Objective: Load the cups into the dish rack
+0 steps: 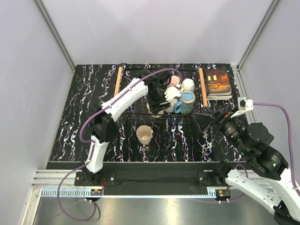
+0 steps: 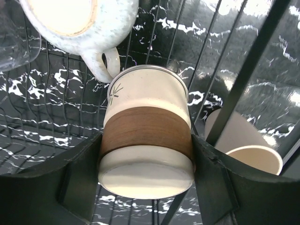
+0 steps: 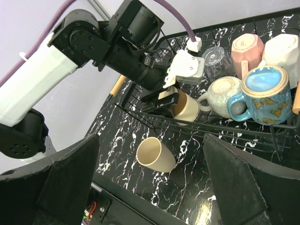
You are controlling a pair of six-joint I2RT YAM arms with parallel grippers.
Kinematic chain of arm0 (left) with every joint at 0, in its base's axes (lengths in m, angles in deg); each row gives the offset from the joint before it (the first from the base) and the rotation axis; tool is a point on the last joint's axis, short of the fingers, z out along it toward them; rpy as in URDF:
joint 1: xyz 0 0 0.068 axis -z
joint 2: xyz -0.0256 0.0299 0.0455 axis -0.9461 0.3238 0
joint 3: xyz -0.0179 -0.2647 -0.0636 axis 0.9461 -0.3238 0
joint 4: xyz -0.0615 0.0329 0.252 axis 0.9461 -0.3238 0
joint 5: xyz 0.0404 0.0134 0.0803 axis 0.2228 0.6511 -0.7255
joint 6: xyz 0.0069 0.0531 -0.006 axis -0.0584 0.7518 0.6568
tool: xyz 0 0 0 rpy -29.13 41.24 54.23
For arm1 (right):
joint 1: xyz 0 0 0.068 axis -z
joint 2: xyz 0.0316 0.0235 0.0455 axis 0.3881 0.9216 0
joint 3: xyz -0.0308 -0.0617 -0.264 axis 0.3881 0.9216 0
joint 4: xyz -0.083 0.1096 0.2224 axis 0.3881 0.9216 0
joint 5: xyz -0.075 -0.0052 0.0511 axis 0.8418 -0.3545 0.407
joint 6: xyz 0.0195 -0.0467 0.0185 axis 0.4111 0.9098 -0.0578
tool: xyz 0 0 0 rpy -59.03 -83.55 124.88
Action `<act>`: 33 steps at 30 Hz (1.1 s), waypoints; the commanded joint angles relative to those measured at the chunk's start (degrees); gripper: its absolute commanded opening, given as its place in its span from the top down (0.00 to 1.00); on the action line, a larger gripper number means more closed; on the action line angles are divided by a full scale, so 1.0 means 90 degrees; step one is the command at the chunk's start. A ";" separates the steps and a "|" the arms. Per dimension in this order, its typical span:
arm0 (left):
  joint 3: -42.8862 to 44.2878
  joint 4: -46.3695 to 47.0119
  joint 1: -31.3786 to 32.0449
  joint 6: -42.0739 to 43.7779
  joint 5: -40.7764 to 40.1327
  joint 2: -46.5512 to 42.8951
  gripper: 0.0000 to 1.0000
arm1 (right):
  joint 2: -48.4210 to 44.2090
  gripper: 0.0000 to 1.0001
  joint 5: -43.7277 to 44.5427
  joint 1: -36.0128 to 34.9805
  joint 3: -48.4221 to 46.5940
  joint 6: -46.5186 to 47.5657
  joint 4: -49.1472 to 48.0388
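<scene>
Cups: one cream cup [image 1: 144, 135] sits on the tabletop [image 1: 84, 93], just outside the dish rack [image 1: 203, 86]. Right end effector [image 1: 209, 123] is wide open and empty. Left end effector [image 2: 145, 178] is clamped on a brown-banded mug [image 2: 145, 136] inside the rack. Blue mug [image 1: 187, 101] and pink mug [image 1: 174, 80] sit farther back.

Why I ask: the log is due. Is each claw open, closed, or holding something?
Left claw: closed on the brown-banded mug.
Right claw: open, holding nothing.

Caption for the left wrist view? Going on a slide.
Left gripper shut on a brown-banded cream mug at the dish rack, speckled mug beside it, cream cup outside.
</scene>
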 commanded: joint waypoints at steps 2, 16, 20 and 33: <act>0.0074 -0.0511 0.0128 0.0664 0.0404 -0.0177 1.00 | -0.0134 0.00 0.0260 0.0022 -0.0018 -0.0099 0.0107; 0.0367 -0.0590 0.0294 0.0938 0.0141 0.0477 1.00 | -0.0231 0.00 0.0387 0.0022 0.0021 -0.0148 0.0234; 0.0445 -0.0522 0.0295 0.0996 0.0073 0.0682 1.00 | -0.0231 0.00 0.0436 0.0022 0.0031 -0.0148 0.0263; 0.0465 -0.0151 0.0285 0.0821 -0.0220 0.0820 0.40 | -0.0036 0.00 0.0465 0.0032 0.0021 -0.0061 0.0244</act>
